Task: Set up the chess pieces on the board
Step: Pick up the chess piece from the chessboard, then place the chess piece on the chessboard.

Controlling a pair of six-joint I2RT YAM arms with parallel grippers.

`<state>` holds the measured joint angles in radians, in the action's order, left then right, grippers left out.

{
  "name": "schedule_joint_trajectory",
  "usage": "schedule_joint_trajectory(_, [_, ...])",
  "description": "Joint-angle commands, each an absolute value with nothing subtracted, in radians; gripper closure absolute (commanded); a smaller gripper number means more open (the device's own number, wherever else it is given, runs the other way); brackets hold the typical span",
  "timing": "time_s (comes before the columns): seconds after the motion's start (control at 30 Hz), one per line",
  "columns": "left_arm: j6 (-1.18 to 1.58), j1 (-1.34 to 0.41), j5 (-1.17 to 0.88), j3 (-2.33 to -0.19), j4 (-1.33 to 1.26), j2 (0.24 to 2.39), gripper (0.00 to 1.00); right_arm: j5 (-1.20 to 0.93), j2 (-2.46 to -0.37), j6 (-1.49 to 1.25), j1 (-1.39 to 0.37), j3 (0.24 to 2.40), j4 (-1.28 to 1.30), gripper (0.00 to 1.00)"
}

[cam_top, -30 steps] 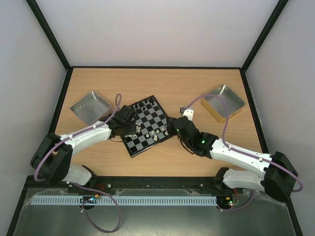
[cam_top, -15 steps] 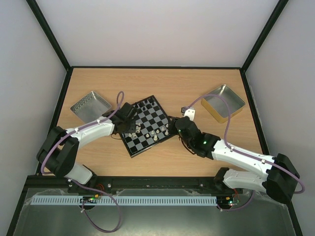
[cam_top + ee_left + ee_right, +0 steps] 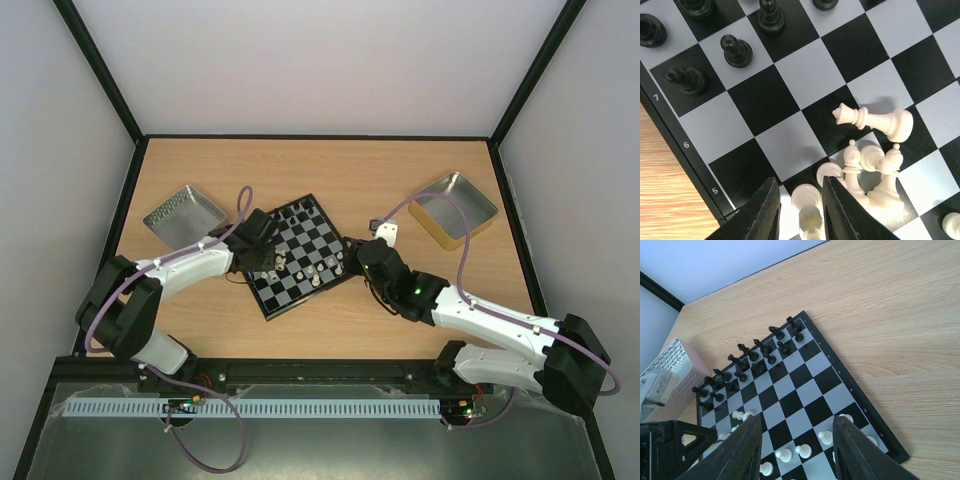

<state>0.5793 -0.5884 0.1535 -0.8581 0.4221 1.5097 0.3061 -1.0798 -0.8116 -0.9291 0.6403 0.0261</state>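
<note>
The board (image 3: 310, 236) lies tilted at the table's middle. Black chess pieces (image 3: 296, 211) stand in two rows along its far edge and also show in the right wrist view (image 3: 754, 357). Cream-white pieces (image 3: 322, 269) are scattered on the near half. My left gripper (image 3: 271, 262) hangs low over the board's left near part. In the left wrist view its jaws (image 3: 800, 210) are open around a white piece (image 3: 810, 207). A fallen white piece (image 3: 875, 121) and a heap of white pieces (image 3: 872, 172) lie beside it. My right gripper (image 3: 796, 425) is open and empty above white pawns (image 3: 826, 437).
A silver tray (image 3: 185, 218) stands left of the board and shows in the right wrist view (image 3: 670, 365). A gold-walled tray (image 3: 453, 208) stands at the right. A small white camera housing sits on the right arm's wrist near the board's right corner.
My left gripper has moved a little right and farther onto the board, mostly in the first half second. The right arm has barely shifted.
</note>
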Motion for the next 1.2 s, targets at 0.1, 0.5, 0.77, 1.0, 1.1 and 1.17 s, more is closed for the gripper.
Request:
schedule_joint_trajectory(0.1, [0.563, -0.582, 0.129, -0.859, 0.421, 1.542, 0.74, 0.336, -1.082, -0.803, -0.925, 0.639, 0.016, 0.62])
schedule_joint_trajectory(0.5, [0.56, -0.583, 0.197, -0.885, 0.455, 1.486, 0.9, 0.341, -1.094, -0.795, -0.925, 0.659, 0.018, 0.62])
schedule_joint_trajectory(0.77, [0.554, -0.586, 0.195, -0.901, 0.538, 1.336, 0.89, 0.333, -1.089, -0.802, -0.925, 0.655, 0.008, 0.62])
schedule_joint_trajectory(1.0, [0.574, -0.669, 0.107, -0.866, 0.608, 1.222, 0.89, 0.326, -1.091, -0.81, -0.926, 0.648, -0.001, 0.62])
schedule_joint_trajectory(1.1, [0.594, -0.731, 0.079, -0.855, 0.646, 1.196, 0.88, 0.327, -1.091, -0.813, -0.925, 0.642, -0.005, 0.62])
schedule_joint_trajectory(1.17, [0.617, -0.786, 0.075, -0.841, 0.667, 1.185, 0.88, 0.329, -1.091, -0.814, -0.925, 0.639, -0.007, 0.62])
